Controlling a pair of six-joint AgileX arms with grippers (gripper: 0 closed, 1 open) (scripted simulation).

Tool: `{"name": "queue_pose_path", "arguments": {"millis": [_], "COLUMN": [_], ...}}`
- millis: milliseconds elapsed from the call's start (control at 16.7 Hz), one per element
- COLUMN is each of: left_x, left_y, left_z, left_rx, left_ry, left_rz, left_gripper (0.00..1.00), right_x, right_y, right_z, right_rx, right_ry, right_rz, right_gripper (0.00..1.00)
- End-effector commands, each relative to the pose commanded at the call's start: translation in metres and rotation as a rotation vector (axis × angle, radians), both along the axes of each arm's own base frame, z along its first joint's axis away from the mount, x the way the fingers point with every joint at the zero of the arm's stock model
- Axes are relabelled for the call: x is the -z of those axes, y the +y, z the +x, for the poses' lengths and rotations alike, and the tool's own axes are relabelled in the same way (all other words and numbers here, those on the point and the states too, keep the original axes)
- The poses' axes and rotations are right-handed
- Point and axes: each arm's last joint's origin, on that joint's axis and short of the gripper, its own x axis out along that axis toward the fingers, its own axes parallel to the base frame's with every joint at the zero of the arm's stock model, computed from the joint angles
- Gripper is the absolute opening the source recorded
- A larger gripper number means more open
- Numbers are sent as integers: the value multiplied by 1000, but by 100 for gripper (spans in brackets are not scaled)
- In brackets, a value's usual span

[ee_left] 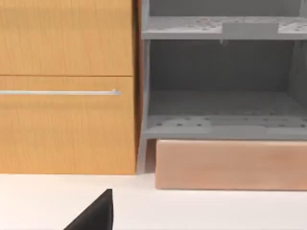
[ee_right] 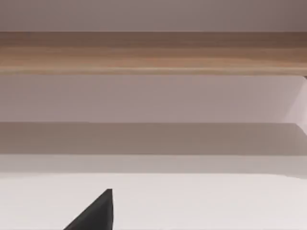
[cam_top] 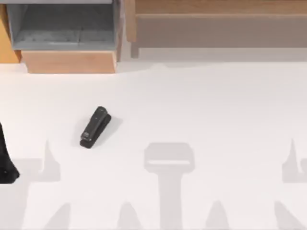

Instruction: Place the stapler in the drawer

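Top view: small black elongated stapler (cam_top: 95,127) lies free, near-left; rigid, light, likely slick — grasp across mid-body. Gripper states: cannot tell.

1. The top view looked down at an angle on the table (cam_top: 192,110), with the drawer (cam_top: 67,61) at its far left edge.
2. The left wrist view sat low and close, facing the drawer (ee_left: 225,163) front-on.
3. The right wrist view sat low, facing the wooden shelf (ee_right: 153,52) beside the drawer.
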Motion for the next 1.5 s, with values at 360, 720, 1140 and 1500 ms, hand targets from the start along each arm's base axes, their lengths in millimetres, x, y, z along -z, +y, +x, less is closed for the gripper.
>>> {"name": "queue_pose_path", "arguments": {"millis": [360, 720, 1140, 1500], "left_x": [-12, -60, -89, -38], "left_y": [1, 10, 48, 108], "left_z": [4, 37, 143, 244], "left_rx": [13, 30, 46, 50], "left_ry": [-1, -10, -9, -10], "left_rz": [68, 347, 808, 1201], "left_gripper": [100, 100, 100, 100], "right_x": [0, 0, 0, 0], "right_y": [0, 0, 0, 0], "right_z": [0, 0, 0, 0], "right_rx": [0, 0, 0, 0], "right_ry": [0, 0, 0, 0], "right_rz": [0, 0, 0, 0], "right_gripper": [100, 100, 100, 100]}}
